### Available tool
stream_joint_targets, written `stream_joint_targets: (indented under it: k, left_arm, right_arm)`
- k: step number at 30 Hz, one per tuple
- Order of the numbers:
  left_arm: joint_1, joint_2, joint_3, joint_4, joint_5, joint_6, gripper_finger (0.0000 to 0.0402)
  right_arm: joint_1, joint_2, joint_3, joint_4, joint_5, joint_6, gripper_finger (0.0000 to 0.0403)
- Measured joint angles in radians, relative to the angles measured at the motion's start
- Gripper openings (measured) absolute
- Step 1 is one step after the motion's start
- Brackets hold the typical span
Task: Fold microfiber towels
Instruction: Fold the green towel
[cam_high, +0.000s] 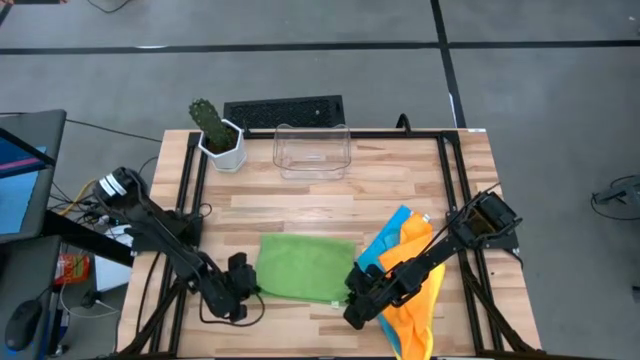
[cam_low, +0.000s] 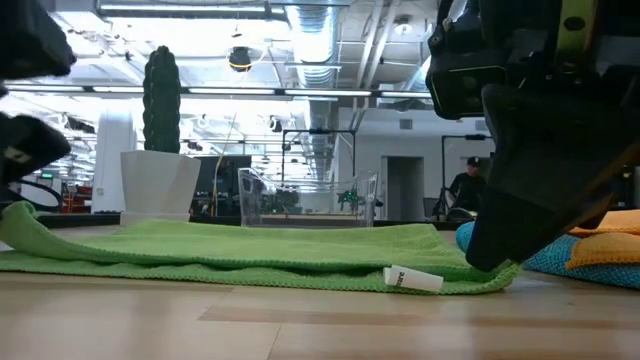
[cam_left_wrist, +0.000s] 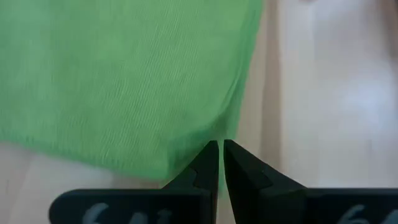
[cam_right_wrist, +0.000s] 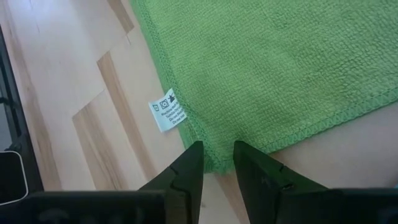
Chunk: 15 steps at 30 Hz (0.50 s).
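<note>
Towel, green (cam_high: 305, 265), lies folded in two layers on the near middle of the wooden table (cam_high: 330, 195), its care label (cam_right_wrist: 166, 111) poking out along the near right hem. Left gripper (cam_high: 238, 285) sits at the towel's near left corner, fingers pinched shut on the edge of the cloth, which rises slightly there in the low view. Right gripper (cam_high: 355, 295) is down at the near right corner, its fingers (cam_right_wrist: 186, 168) a narrow gap apart and straddling the hem; whether they actually grip it, I cannot tell. Orange towel (cam_high: 415, 300), blue towel (cam_high: 385, 245) and a bit of yellow lie heaped just right of the green one, under the right arm. Clear bin (cam_high: 312, 150) and potted cactus (cam_high: 215, 130) stand at the far edge, a short gap apart. Looks like the start of a further fold: both near corners being taken up. Next move would call for a firm hold on the right corner, then both corners lifted together and carried to the far edge, kept level so the hem lands square.
</note>
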Motion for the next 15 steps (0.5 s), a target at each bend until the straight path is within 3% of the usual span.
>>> stream_joint_targets:
  k: [6,10,15]
  left_arm:
    - [-0.001,0.057,0.009,0.056,0.058,-0.023,0.0015]
    - [-0.004,0.002,0.072,0.017,0.083,0.033,0.0015]
    - [-0.007,-0.084,0.096,-0.137,-0.095,0.068,0.0015]
  right_arm:
    - [0.0,0.0,0.0,0.001,0.005,-0.001,0.0117]
    - [0.0,0.0,0.0,0.001,0.008,-0.001,0.0118]
    - [0.0,0.001,-0.001,0.003,0.022,-0.003,0.0117]
